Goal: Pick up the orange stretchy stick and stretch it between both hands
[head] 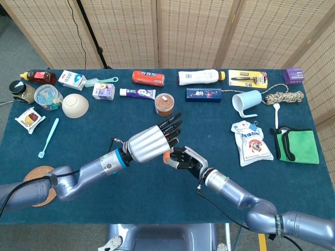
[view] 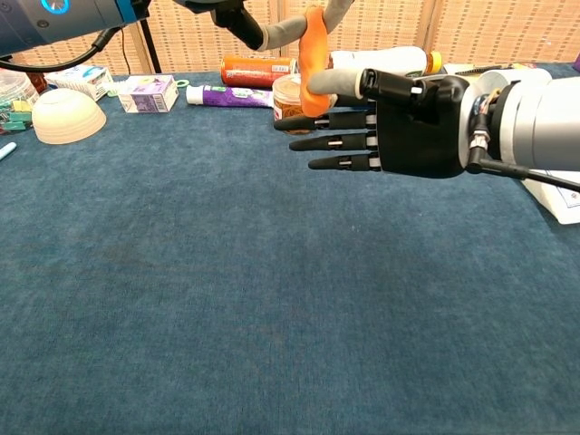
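Observation:
The orange stretchy stick point(view: 314, 50) hangs upright above the blue table point(view: 227, 299). My left hand point(head: 152, 141), silver with black fingers, holds its upper end at the top edge of the chest view. My black right hand point(view: 399, 122) reaches in from the right with its fingers held straight. Its grey thumb lies across the stick's lower end and pinches it against the top finger. In the head view only a bit of the orange stick point(head: 166, 155) shows between the two hands, with my right hand point(head: 183, 158) just below and to the right of the left.
Behind the hands stand a brown jar point(head: 164, 103), a toothpaste box point(head: 137, 93), a red tube point(head: 148, 78) and a white bottle point(head: 198, 77). A blue cup point(head: 246, 102), a snack bag point(head: 251, 142) and a green cloth point(head: 298, 146) lie at the right. At the left are a bowl point(head: 75, 105) and a coaster point(head: 39, 183).

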